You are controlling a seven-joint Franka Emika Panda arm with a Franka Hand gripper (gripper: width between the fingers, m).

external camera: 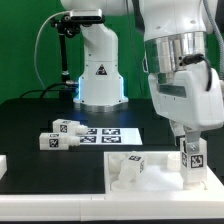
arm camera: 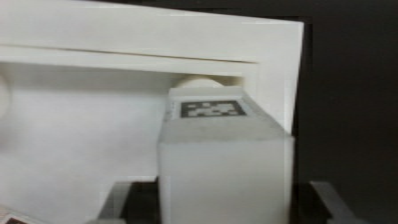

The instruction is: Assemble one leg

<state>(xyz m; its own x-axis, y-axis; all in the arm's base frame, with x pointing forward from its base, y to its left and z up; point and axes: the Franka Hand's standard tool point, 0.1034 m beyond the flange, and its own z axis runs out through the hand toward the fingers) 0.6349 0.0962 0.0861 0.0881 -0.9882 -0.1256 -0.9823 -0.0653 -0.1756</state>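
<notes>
My gripper (external camera: 190, 148) is shut on a white leg (external camera: 193, 160) with black-and-white tags and holds it upright over the corner of the large white panel (external camera: 160, 185) at the exterior view's right. In the wrist view the leg (arm camera: 222, 150) fills the middle between my fingers (arm camera: 135, 203), its tagged end beside a small round knob (arm camera: 201, 84) at the panel's raised edge (arm camera: 160, 55). Whether the leg touches the panel I cannot tell. Another leg (external camera: 133, 168) rests on the panel.
Two loose legs (external camera: 66, 127) (external camera: 55, 141) lie on the black table at the exterior view's left. The marker board (external camera: 112, 133) lies behind the panel. A white part (external camera: 3, 165) shows at the left edge. The robot's base (external camera: 100, 70) stands at the back.
</notes>
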